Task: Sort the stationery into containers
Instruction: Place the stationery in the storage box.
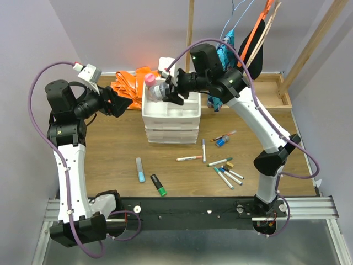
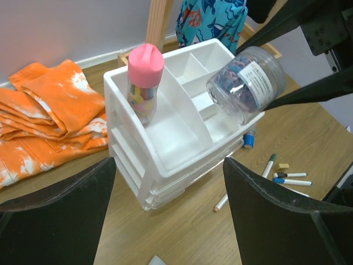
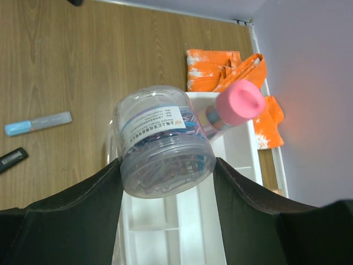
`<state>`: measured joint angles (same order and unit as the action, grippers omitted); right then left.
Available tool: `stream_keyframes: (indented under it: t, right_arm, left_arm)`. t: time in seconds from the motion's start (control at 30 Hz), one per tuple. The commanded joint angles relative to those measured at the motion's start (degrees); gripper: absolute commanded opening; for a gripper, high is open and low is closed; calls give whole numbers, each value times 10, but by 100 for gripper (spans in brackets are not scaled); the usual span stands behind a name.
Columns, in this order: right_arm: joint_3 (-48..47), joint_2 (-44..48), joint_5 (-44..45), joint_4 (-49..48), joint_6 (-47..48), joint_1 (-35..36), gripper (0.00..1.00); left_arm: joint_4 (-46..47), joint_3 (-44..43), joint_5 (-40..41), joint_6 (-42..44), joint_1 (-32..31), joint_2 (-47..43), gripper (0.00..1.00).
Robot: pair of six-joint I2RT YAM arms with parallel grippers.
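A pink-capped clear tube (image 2: 145, 83) stood upright in the white plastic drawer unit's (image 2: 118, 105) top tray just beside the right hand (image 1: 164, 92), which clamped a tilted, labelled clear round jar (image 3: 162, 141) above that tray, while the left hand (image 2: 168, 165) gaped wide, empty, facing the unit.

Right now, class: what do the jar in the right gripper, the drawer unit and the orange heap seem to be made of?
The jar: probably clear, glossy plastic; contents show through. The drawer unit: likely smooth white moulded plastic. The orange heap: soft matte fabric, folded and creased.
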<state>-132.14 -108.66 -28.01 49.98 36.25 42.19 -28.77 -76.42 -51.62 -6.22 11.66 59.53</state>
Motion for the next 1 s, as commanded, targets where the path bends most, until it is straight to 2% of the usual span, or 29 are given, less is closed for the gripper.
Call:
stream_keyframes:
  t: [0.0, 0.97]
  right_arm:
    - [7, 0, 54, 39, 72, 29, 47]
    - [-53, -122, 271, 53, 106, 116, 48]
  left_arm:
    - [13, 30, 9, 15, 3, -20, 87]
    - [31, 147, -34, 16, 0, -71, 86]
